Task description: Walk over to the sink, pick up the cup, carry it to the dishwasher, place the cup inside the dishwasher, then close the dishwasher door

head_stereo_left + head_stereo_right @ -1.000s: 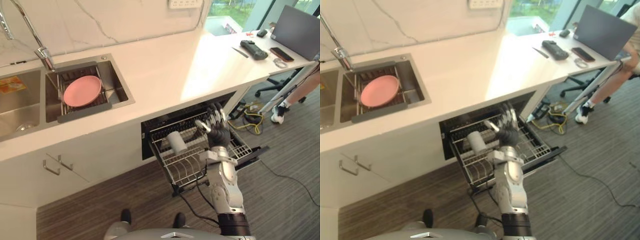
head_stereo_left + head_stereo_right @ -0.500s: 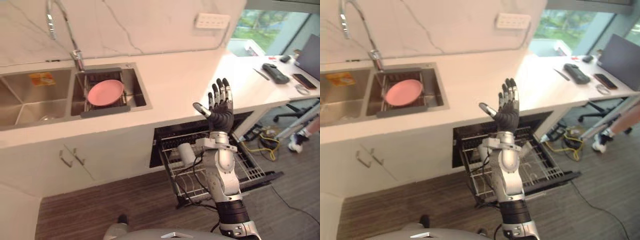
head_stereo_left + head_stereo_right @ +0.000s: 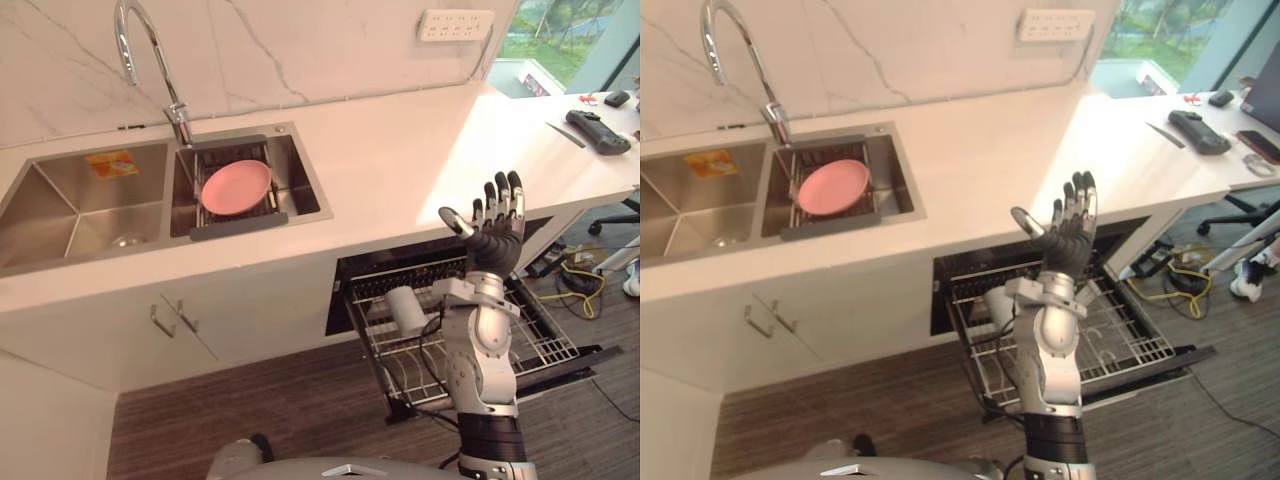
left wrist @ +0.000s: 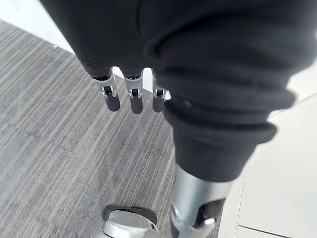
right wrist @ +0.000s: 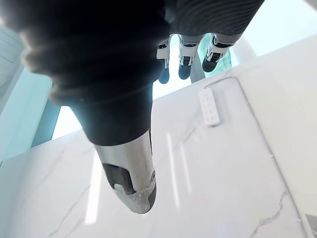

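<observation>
White cup [image 3: 405,308] lying in dishwasher rack [image 3: 542,345], right robot hand [image 3: 495,238] raised well clear of it, spread open, empty

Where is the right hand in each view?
Left eye view: right hand raised, open, before the counter edge above the dishwasher rack.
Right eye view: right hand at centre.
Right wrist view: its fingers point at the wall.
Left wrist view: left hand over floor.
Shared landmark: wall socket strip.
</observation>
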Available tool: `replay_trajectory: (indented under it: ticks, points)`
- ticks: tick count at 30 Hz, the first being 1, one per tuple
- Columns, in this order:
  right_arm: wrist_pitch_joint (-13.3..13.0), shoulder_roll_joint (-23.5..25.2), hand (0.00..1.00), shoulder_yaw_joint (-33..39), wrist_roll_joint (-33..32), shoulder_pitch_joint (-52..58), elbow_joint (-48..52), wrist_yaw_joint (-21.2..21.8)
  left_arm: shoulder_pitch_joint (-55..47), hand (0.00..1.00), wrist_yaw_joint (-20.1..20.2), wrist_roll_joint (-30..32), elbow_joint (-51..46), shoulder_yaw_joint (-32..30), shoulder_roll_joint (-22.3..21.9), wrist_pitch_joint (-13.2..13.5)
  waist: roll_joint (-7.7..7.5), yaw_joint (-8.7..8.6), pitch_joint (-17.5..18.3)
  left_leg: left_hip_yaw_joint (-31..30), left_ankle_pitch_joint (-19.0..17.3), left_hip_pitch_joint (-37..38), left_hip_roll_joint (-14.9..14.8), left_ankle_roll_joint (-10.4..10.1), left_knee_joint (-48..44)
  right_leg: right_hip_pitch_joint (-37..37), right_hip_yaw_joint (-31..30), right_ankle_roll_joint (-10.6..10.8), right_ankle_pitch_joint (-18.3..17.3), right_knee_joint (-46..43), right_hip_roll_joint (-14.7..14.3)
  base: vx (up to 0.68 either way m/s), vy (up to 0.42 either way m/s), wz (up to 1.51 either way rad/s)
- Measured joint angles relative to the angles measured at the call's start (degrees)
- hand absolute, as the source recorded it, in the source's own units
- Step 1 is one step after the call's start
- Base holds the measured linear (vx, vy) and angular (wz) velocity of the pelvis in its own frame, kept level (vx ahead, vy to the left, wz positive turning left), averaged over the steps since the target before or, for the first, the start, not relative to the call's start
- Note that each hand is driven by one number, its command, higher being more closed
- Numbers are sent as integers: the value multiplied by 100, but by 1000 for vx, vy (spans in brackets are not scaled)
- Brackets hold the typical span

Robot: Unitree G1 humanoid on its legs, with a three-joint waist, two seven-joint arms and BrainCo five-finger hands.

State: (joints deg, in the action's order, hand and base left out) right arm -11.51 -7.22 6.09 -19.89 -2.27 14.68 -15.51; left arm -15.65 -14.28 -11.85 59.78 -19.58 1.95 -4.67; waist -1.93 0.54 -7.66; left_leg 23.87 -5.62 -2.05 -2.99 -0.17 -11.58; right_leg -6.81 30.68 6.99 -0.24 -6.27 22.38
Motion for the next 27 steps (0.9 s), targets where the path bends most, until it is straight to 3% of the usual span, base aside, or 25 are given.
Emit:
replay_trajectory:
  ticks: [1,2,3,4,5,6,7,8,9,11,14,17,21,27]
  points:
    - [-4,7,0,-6,0,124,-12,5,17,0,-7,99,-10,46,2,-1,29,28,26,39,-14,32,68,15,152,245,-22,-760,-212,-418,94,48,135,-7]
    - [-10,14,0,-22,0,159,-12,7,21,0,-7,110,-23,72,26,-1,2,31,42,60,-8,26,102,33,202,332,-25,-933,-243,-551,133,133,166,-9]
    - [-12,44,0,-114,16,183,-15,28,89,0,-9,208,-59,194,123,-36,-94,50,56,86,13,-7,152,172,286,621,-212,-660,-227,-922,127,109,77,-3]
    - [-12,63,0,-134,34,184,-15,29,131,0,-2,212,-62,214,176,-52,-137,60,34,65,20,-26,136,220,288,689,-246,-525,-272,-987,35,152,76,1]
    - [-13,83,0,-133,77,184,-14,13,208,0,16,257,-76,223,224,-109,-188,59,5,14,46,-25,85,288,292,696,-351,-349,-368,-983,-208,121,-5,13]
    - [-12,86,0,-130,68,181,-16,-3,274,0,25,339,-120,247,238,-218,-166,53,-15,-70,108,26,2,208,324,677,-538,-186,-517,-881,-640,153,-37,25]
    - [-13,88,0,-122,31,179,5,3,279,0,16,373,-242,390,266,-300,-160,-4,-19,-185,146,94,-75,166,389,667,-862,-182,-672,-688,-1135,125,-54,36]
    - [-13,88,0,-121,-7,186,16,3,288,0,11,375,-297,468,293,-342,-162,-62,-19,-274,161,106,-96,143,390,661,-1037,-212,-711,-553,-1395,98,-89,61]
    - [-14,74,0,-113,-7,209,32,16,341,0,4,377,-298,530,341,-415,-205,-147,-13,-433,169,122,-76,127,360,647,-1252,-515,-641,-281,-1722,100,-77,77]
    - [-12,52,0,-6,-10,273,35,38,388,0,-14,388,-302,705,354,-491,-183,-193,25,-707,183,187,-38,97,401,439,-1450,-504,-565,-166,-1792,116,-39,56]
    - [-76,28,0,304,-133,382,1,199,499,0,-45,632,-298,845,285,-744,36,-153,36,-989,375,267,49,6,752,218,-1245,-479,-523,134,-1827,46,-54,36]
    - [-196,30,0,354,-197,444,-17,280,481,0,-57,645,-289,853,247,-831,140,-66,47,-1007,494,401,84,0,965,152,-1229,-471,-544,150,-1826,-26,-23,12]
    - [-241,35,0,348,-43,449,-19,280,471,0,-65,647,-214,853,246,-837,170,-3,12,-1018,262,219,-26,5,451,62,-1245,-481,-550,117,-1855,-63,-16,1]
    - [-238,45,0,341,7,440,-18,287,454,0,-74,644,-142,822,247,-865,139,13,4,-1191,547,301,2,-5,735,90,-1344,-617,-532,181,-1883,-87,-24,0]
